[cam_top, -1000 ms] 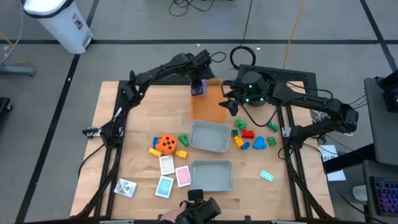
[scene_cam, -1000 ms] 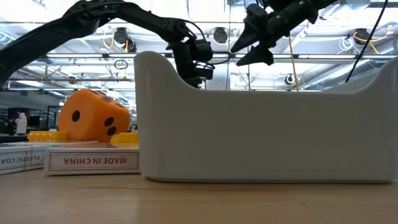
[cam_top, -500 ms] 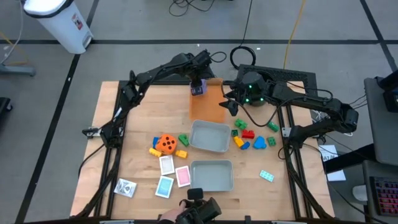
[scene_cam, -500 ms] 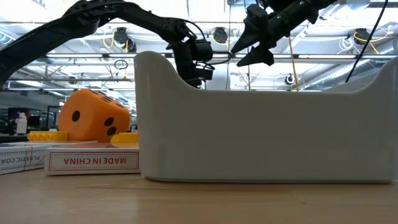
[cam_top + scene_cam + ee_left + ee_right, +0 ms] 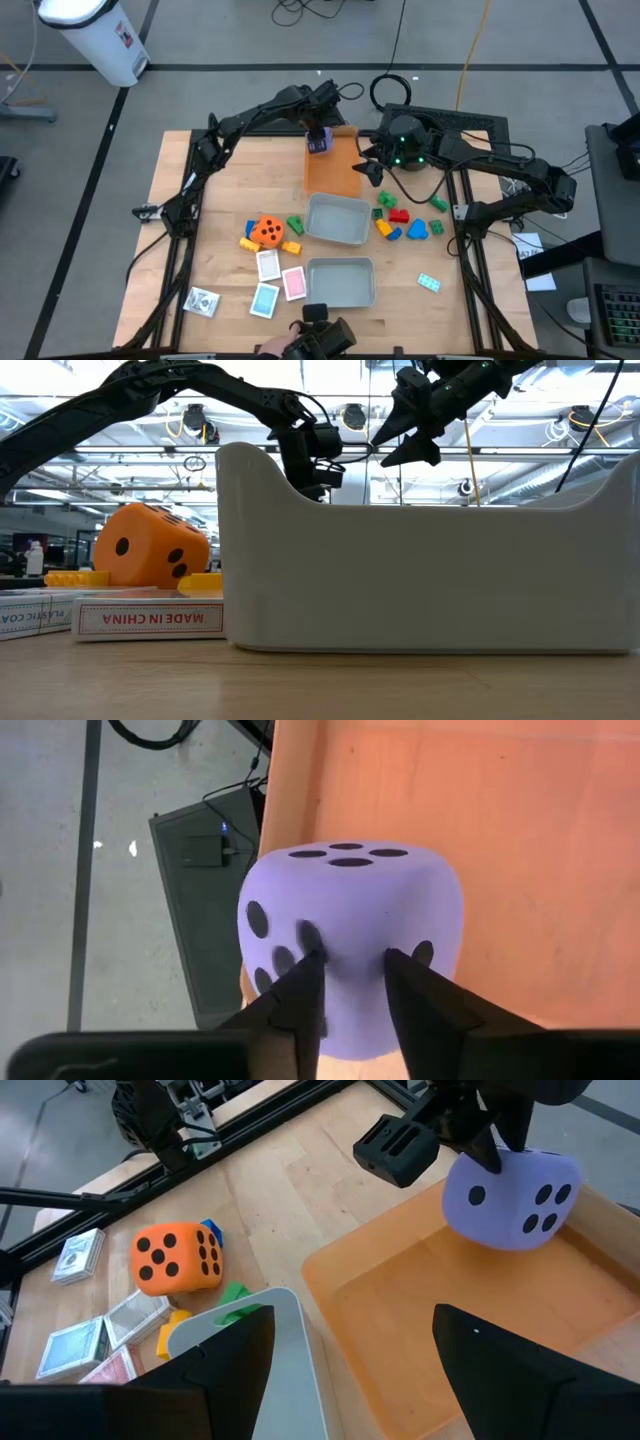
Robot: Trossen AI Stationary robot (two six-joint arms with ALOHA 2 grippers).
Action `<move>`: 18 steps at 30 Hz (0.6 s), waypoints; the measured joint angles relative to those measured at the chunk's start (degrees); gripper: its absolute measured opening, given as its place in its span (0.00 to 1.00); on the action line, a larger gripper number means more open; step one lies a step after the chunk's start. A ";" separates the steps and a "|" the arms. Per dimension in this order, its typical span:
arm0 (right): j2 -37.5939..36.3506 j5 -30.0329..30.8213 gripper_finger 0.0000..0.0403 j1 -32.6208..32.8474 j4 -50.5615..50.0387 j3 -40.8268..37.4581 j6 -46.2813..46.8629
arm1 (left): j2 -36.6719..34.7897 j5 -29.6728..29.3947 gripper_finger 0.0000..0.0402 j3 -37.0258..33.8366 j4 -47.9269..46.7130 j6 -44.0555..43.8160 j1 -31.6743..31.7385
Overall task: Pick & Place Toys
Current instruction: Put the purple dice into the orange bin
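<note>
Overhead, two grey trays (image 5: 336, 219) (image 5: 341, 281) on the table (image 5: 225, 170), both bare inside; flat orange tray (image 5: 334, 168) at the far edge, purple die (image 5: 318, 143) above its far left corner, pinched in the left tool (image 5: 317, 138), fingers (image 5: 300, 1005) pressed into the dotted face; whether the die rests on the tray floor, cannot tell. Right tool (image 5: 371, 170) hovering over the orange tray's right rim, jaws spread wide, gripping nothing. One orange die (image 5: 266, 231) left of the nearer-centre grey tray, with yellow, blue and green bricks just beside it; a cluster of red, green, blue and yellow bricks (image 5: 401, 217) right of that tray; one teal brick (image 5: 429, 283) apart near the right edge. Four cards (image 5: 268, 265) near the front left; "MADE IN CHINA" readable on a card box (image 5: 150, 619) edge, "PLASTIC CO" partly readable on another.
</note>
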 joint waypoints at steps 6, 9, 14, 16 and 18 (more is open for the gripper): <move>0.02 0.02 0.66 0.00 0.00 0.00 -0.02 | -0.02 0.94 0.43 0.00 0.41 -0.32 0.00; 0.00 0.02 0.66 0.02 -0.01 0.00 -0.13 | -0.02 0.94 0.49 0.00 0.41 -0.37 0.00; 0.01 0.04 0.66 0.01 -0.01 0.00 -0.53 | -0.34 0.62 0.52 0.00 0.31 -1.33 -0.39; 0.02 0.05 0.66 0.00 -0.01 0.00 -1.31 | -0.78 -0.13 0.53 0.00 0.09 -1.72 -0.80; 0.00 0.21 0.66 0.02 0.03 0.00 -2.36 | -1.74 -0.47 0.53 0.00 -0.53 -1.90 -1.04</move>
